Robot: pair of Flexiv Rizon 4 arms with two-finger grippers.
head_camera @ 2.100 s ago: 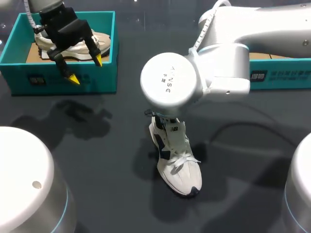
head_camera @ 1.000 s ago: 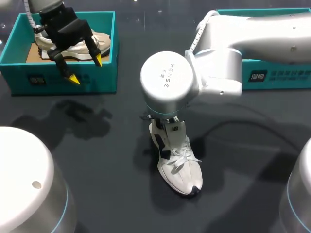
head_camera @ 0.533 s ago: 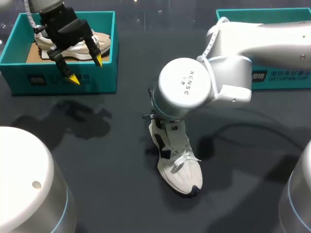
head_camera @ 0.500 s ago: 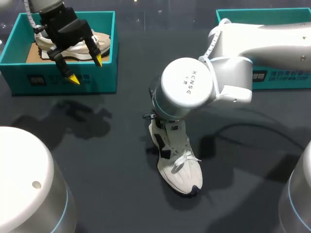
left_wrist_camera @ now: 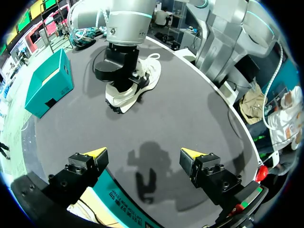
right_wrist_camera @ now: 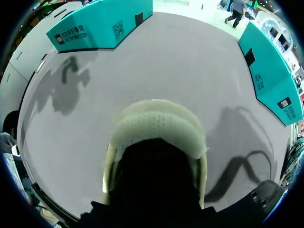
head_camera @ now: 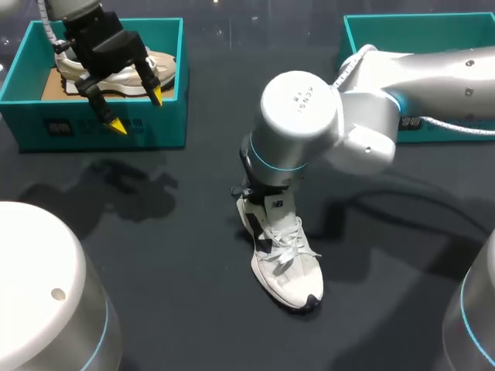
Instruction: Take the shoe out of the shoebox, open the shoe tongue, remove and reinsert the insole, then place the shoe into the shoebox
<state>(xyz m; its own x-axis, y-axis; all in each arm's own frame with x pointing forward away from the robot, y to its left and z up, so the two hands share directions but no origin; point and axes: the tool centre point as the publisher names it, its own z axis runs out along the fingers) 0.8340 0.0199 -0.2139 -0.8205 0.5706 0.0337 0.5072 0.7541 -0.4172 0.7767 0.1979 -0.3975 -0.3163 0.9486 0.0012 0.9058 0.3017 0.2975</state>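
The white lace-up sneaker with dark navy panels (head_camera: 285, 259) stands out of its box on the dark grey table (head_camera: 155, 232), just toward 6 o'clock of centre in the head view, toe pointing to 5 o'clock. So the first step looks done. The laces lie crossed over the tongue, which looks pulled up and open. The insole work appears under way and the return to a box left to do, though the shoe's inside is too dark in the right wrist view to judge the insole.

The right arm (head_camera: 302, 116) comes in from 3 o'clock and bends straight down over the heel. From the left wrist view the right gripper (left_wrist_camera: 121, 78) sits at the collar. Whether it is open or closed cannot be told.

The left gripper (head_camera: 136, 110) hangs spread wide and empty at 10 o'clock, above the front wall of a teal cardboard shoebox (head_camera: 166, 127) that holds a beige shoe (head_camera: 158, 66). A second teal shoebox (head_camera: 352, 39) lies at 2 o'clock.
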